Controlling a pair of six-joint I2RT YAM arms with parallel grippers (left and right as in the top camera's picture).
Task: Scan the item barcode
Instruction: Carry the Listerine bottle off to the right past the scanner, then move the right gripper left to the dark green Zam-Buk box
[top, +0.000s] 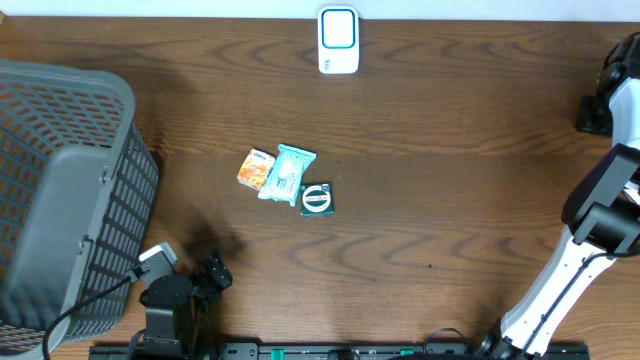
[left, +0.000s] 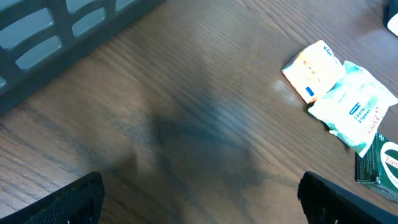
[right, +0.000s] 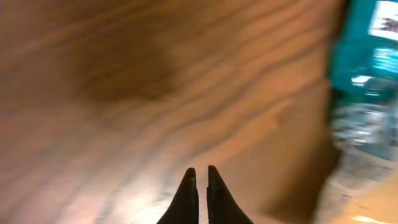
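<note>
Dark wood-grain worktop (top: 430, 200) carries everything, and the goods to be scanned lie in a tight cluster around its middle, a little toward the left edge. An orange packet (top: 256, 168) touches a pale teal wipes pack (top: 287, 172), and a green box (top: 317, 199) sits against the pack's near-right corner. No barcode is legible on any upper face, so the code side may be turned down.

The scanner (top: 338, 40) stands upright at the middle of the far edge, well apart from the cluster. A grey basket (top: 60, 200) fills the left edge down to the near-left corner.

The left gripper (left: 200, 190) hangs low by the near edge beside the basket, jaws spread wide and empty, with the cluster up and to its right. The right gripper (right: 200, 180) has its fingers pressed together on nothing. Its view is blurred, with teal shapes at the right margin. The right arm (top: 600, 200) rises along the right edge.

Judged from this, the main hazards are:
- Crowding: jaws closing on one item may nudge or drag its neighbour.
- Soft, flat wipes pack: it could buckle or slip from a shallow pinch.
- Closed right fingers: brought down like that, they would shove an item rather than take it.
- Unknown code side: the item may reach the scanner facing the wrong way.
</note>
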